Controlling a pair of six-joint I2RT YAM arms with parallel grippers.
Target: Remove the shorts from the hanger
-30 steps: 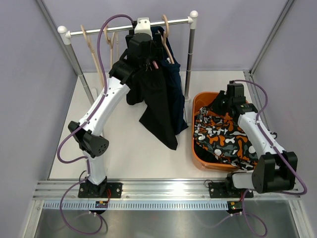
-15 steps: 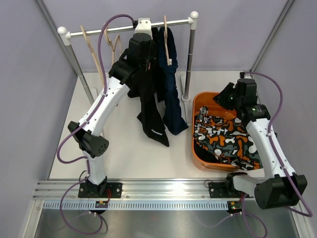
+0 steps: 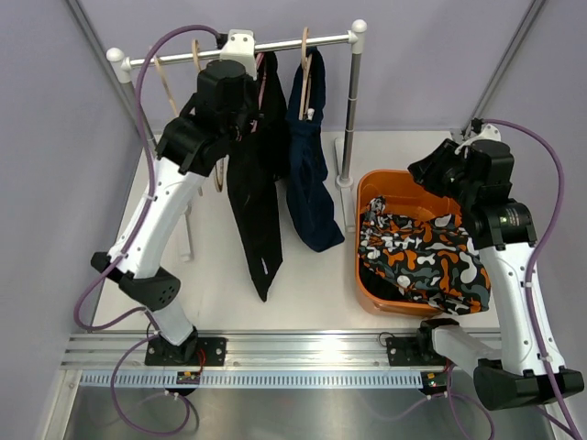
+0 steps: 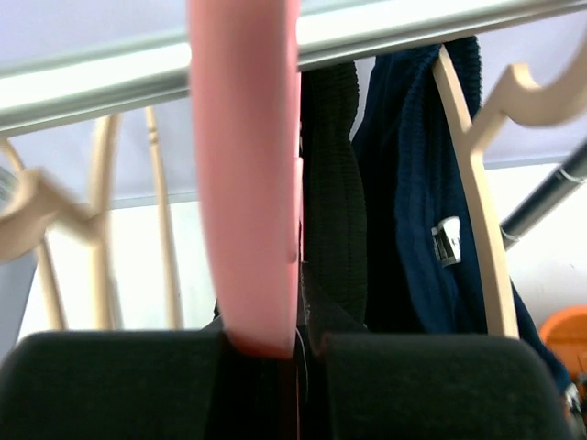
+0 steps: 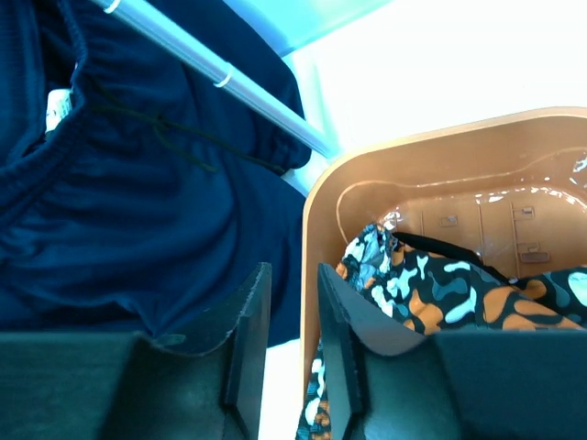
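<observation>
Left gripper (image 4: 275,346) clamped on the pink hanger (image 4: 243,165), right gripper (image 5: 293,307) parted and empty: lift the hanger off the rail, then draw it nearward with the black shorts (image 3: 257,211) still on it.

Black shorts (image 3: 257,220), navy shorts (image 3: 307,192) limp on rail (image 3: 330,39); patterned shorts (image 3: 422,261) heaped in tub (image 3: 390,183)

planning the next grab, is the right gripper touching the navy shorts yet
Apart. In the top view the right gripper hangs over the orange bin's far rim, and the rack's upright post stands between it and the navy shorts.
</observation>
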